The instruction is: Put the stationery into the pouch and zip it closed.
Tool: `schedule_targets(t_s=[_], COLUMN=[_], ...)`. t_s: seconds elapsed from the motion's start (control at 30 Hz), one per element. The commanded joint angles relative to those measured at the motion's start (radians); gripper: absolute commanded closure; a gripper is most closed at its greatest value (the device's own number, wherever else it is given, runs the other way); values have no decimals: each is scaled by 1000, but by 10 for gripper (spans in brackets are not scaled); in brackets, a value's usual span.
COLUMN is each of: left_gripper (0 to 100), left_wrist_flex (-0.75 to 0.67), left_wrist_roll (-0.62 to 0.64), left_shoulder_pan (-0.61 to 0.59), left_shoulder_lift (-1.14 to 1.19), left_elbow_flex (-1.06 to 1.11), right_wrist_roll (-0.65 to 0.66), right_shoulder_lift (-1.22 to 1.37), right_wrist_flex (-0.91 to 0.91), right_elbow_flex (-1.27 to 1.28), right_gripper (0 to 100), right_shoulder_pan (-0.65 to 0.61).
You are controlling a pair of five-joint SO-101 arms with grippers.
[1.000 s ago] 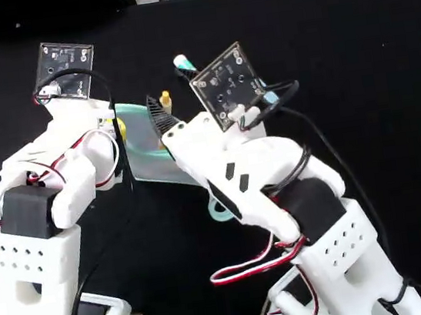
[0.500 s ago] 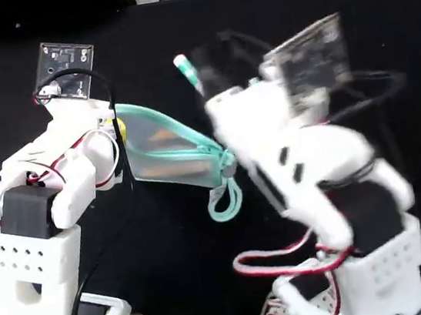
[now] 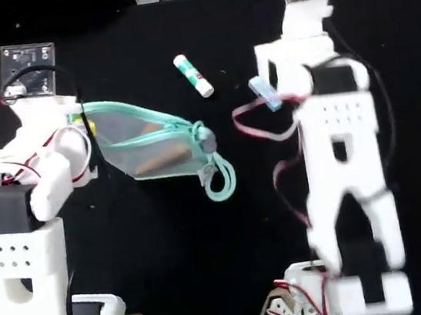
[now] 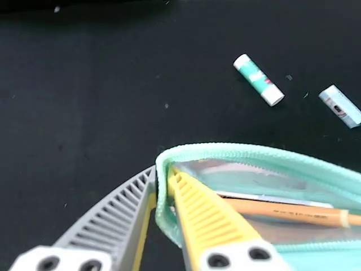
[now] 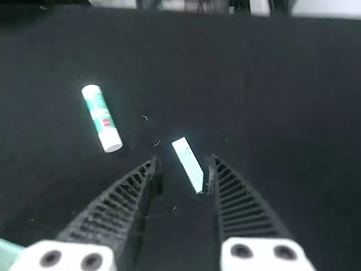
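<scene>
Right wrist view puts the small pale-blue eraser (image 5: 188, 164) squarely between the spread fingers of the right gripper (image 5: 184, 169). Its long axis runs roughly along the fingers, so I'd judge a plain squeeze would take it across its narrow width. From above, it lies on the black table (image 3: 407, 61) just right of the glue stick (image 3: 193, 75). The pouch (image 3: 150, 142) sits farther left and nearer, its left rim pinched by the left gripper (image 4: 163, 172), with a pencil (image 4: 282, 212) inside.

Print on the glue stick (image 5: 102, 118) and pencil (image 4: 282, 212) is too small to read.
</scene>
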Motion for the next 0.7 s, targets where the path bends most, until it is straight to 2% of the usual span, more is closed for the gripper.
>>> schedule_targets(t_s=[0.0, 0.23, 0.37, 0.5, 0.67], left_gripper=[970, 970, 970, 970, 970], left_wrist_flex=[109, 157, 161, 207, 244], left_wrist_roll=[-17, -23, -23, -23, -23], left_shoulder_pan=[-28, -105, -202, -286, -311], left_shoulder_lift=[83, 83, 78, 41, -34], left_elbow_flex=[-27, -90, -130, -213, -266], right_wrist_roll=[-75, -120, -120, -115, -109], right_shoulder_lift=[176, 544, 720, 822, 877], right_wrist_flex=[-38, -37, 8, 109, 152], right_elbow_flex=[-170, -492, -641, -759, -857], right_gripper=[858, 858, 858, 855, 854], right_shoulder_pan=[0, -89, -98, -98, -115])
